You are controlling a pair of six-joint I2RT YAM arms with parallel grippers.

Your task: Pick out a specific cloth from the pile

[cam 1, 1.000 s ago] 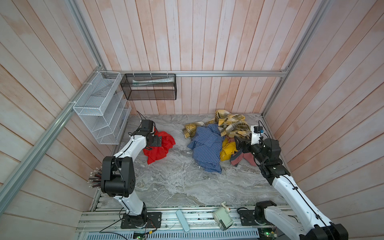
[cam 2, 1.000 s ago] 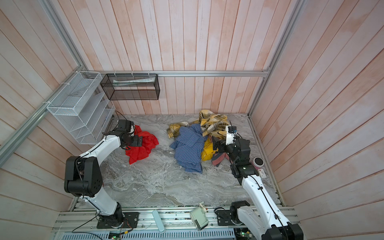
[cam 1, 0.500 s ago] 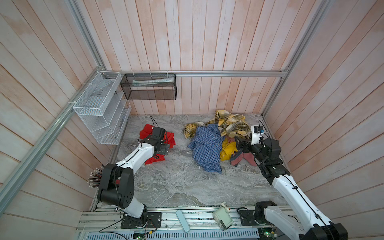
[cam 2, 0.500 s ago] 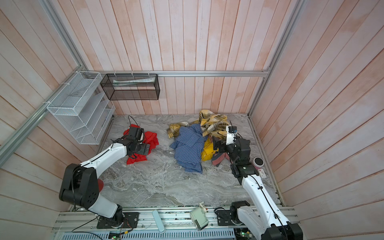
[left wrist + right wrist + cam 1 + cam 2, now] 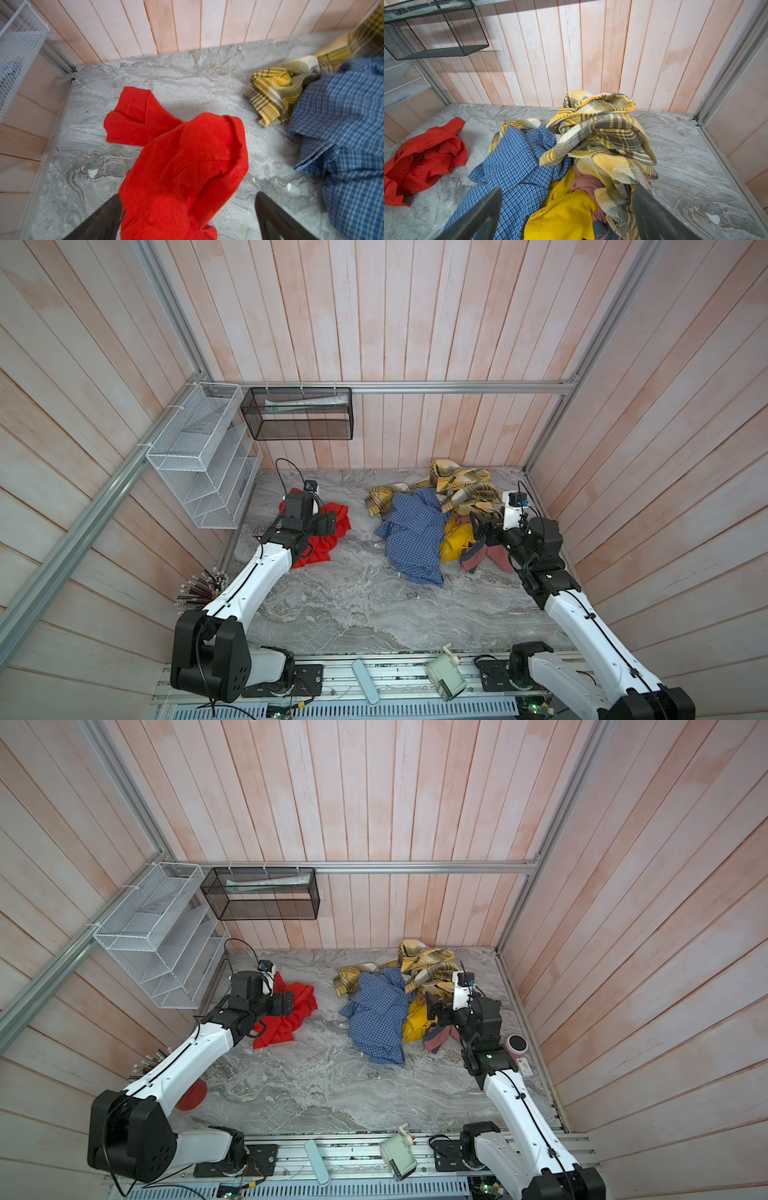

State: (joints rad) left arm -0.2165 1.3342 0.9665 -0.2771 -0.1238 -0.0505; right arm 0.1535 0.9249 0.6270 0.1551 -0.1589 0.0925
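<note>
The cloth is plain bright red and lies crumpled on the grey marble table, left of the pile and apart from it. My left gripper hovers over it, open, with red fabric lying between the wide-set fingers. The pile holds a blue checked shirt, yellow-and-grey plaid, a plain yellow piece and a dull pink piece. My right gripper stands open at the pile's right side, over the yellow and pink pieces.
A white wire rack hangs on the left wall and a black mesh basket on the back wall. A bundle of sticks sits by the left arm. A pink-and-white cup stands at the right edge.
My left gripper has shifted a little right and forward over the red cloth, and a corner of the cloth now shows behind it. The right arm has not moved.
</note>
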